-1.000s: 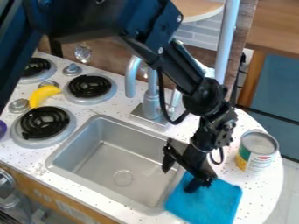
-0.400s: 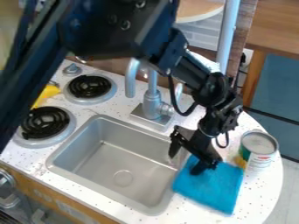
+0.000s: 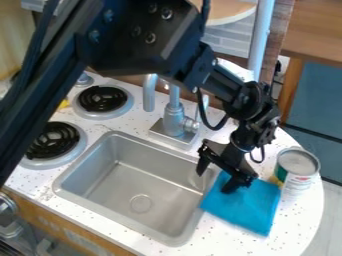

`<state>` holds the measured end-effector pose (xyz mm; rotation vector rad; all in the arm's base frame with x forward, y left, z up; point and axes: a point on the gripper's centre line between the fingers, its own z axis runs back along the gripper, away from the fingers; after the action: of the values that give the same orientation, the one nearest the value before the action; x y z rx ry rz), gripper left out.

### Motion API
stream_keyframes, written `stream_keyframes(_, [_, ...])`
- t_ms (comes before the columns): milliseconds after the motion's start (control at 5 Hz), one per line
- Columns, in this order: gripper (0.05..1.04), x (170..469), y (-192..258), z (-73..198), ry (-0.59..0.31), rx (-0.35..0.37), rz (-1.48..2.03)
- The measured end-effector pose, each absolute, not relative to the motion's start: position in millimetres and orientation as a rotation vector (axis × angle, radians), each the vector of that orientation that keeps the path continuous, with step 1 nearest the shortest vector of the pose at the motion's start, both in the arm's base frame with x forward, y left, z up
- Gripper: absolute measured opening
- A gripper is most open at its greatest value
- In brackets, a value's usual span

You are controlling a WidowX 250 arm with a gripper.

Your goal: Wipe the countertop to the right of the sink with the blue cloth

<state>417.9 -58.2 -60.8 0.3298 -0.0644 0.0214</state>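
We saw the flat, bright blue cloth (image 3: pixel 244 207) on the white speckled counter (image 3: pixel 297 222), between the square metal sink's (image 3: pixel 127 192) right rim and the counter's rounded right end. The black claw (image 3: pixel 214 183) was parted and grasped nothing: one fingertip rested on or just over the cloth, the other overhung the sink. We judged that a sideways drag could crumple the cloth or push it against the tall, labelled metal can (image 3: pixel 298 172), tipping it.
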Motion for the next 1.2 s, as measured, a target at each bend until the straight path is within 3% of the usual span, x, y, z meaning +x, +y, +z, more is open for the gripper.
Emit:
stream_keyframes(800, [1.001, 326, -79, -62, -0.038, 0.348, -0.060])
stream_keyframes(1200, [1.001, 313, -90, -62, -0.039, 0.360, -0.093])
